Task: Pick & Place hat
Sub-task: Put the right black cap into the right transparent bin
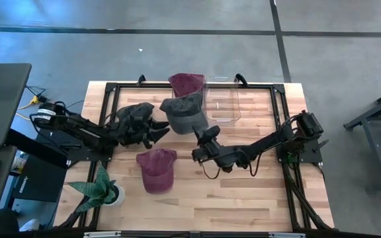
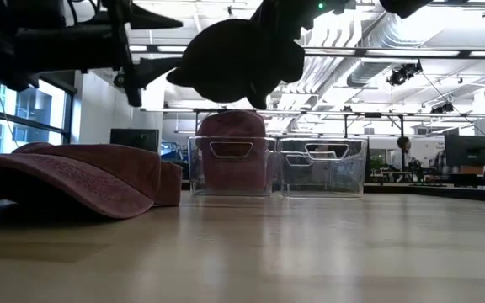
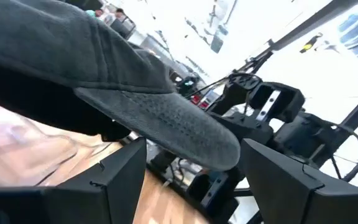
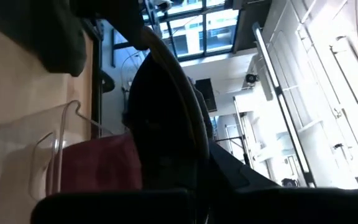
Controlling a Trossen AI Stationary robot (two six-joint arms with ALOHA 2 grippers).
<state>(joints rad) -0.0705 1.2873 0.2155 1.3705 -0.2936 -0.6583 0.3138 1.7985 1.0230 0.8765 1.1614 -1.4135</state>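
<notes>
Two grippers at work: right gripper (image 1: 207,137) clamped on the near edge of the gray hat (image 1: 184,112), lifted clear off the table (likely for carrying toward the clear bins (image 1: 225,104) just right of it); left gripper (image 1: 157,129) spread wide, empty, just left of the hat. Open boards near; maroon cap (image 1: 156,169) lying near-left, another maroon hat (image 1: 187,82) already binned beyond.

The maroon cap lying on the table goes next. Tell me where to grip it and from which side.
Grip the maroon cap on its brim, which points at the table's near edge. It lies flat and thin, so fingers can close across it, while the crown is a soft dome. Probably best to come straight down from above; the plant stands close on the left, so the right gripper, once free, has the clearer way in.
</notes>
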